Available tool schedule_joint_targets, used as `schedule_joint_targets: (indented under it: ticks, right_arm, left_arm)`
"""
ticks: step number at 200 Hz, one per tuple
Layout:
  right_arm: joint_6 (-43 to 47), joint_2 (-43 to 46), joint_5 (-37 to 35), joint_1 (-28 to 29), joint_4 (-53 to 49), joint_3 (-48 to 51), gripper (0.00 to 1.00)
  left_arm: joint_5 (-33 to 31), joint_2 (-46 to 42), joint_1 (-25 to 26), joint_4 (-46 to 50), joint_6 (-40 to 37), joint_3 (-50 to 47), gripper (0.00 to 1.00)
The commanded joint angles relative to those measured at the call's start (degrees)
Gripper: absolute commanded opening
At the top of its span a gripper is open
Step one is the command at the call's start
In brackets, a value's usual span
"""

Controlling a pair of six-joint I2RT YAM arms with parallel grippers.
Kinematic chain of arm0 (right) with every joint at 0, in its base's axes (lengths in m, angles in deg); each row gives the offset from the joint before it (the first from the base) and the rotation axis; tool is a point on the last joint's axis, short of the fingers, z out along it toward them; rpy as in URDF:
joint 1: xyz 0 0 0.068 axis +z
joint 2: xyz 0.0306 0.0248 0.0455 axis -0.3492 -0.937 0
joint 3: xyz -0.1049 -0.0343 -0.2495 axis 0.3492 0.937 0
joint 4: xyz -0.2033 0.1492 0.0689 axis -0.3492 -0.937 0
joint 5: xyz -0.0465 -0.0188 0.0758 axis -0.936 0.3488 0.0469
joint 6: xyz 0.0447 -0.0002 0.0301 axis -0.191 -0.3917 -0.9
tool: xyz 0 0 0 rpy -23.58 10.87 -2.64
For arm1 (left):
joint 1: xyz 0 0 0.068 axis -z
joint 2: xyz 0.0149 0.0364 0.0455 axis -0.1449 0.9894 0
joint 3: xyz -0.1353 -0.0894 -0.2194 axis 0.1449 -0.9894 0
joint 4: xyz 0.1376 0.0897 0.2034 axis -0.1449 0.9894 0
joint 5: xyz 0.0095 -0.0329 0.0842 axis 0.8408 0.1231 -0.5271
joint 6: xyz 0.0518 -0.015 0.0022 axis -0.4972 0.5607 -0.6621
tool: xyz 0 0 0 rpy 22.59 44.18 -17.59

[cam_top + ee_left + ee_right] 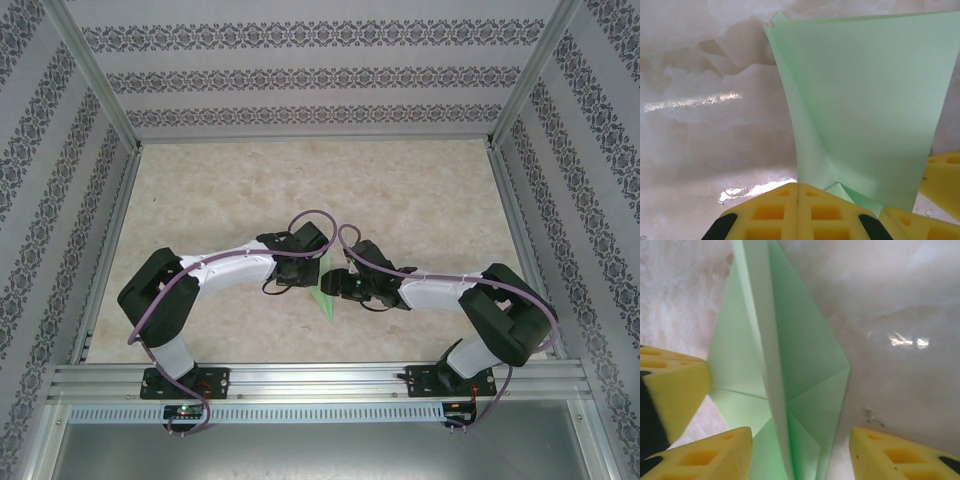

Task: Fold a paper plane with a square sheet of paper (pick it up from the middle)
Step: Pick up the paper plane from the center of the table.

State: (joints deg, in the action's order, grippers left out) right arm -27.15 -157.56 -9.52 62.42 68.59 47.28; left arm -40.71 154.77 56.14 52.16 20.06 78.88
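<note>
Two grippers flank the upright paper plane (865, 100): left gripper (797, 187) clamped on it, right gripper (801, 435) straddling it, fingers apart

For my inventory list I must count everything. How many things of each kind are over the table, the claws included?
green folded paper: 1
claws: 2 (left claw, shut on the paper; right claw, open around it)
total: 3

Far table (400, 180) clr; paper plane (323, 295) ctr
</note>
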Motion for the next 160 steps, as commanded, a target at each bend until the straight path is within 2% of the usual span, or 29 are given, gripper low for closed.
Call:
schedule_joint_targets:
  ticks: [1, 35, 91, 117, 160]
  right_arm:
    - [0.90, -0.73, 2.94, 0.25, 4.36, 0.28, 0.54]
    - [1.52, -2.15, 6.02, 0.70, 5.92, 0.00, 0.51]
    - [2.38, -0.76, 3.61, 1.53, 5.15, 0.74, 0.49]
    - [3.04, -1.63, 4.68, 2.81, 5.18, 0.10, 0.48]
    - [4.53, -3.54, 2.47, 3.97, 1.53, -1.88, 0.39]
  left_arm:
    - [-1.01, -1.43, 0.53, -0.95, -1.15, -0.44, 0.00]
    - [-0.59, -1.14, 0.53, -1.29, -1.04, -0.54, 0.00]
    - [-0.83, -1.36, 0.53, -1.04, -0.80, -0.68, 0.01]
    - [-0.91, -1.39, 0.53, -1.26, -0.64, -0.95, 0.01]
    - [-0.22, -1.36, 0.53, -1.53, -0.61, -0.85, 0.01]
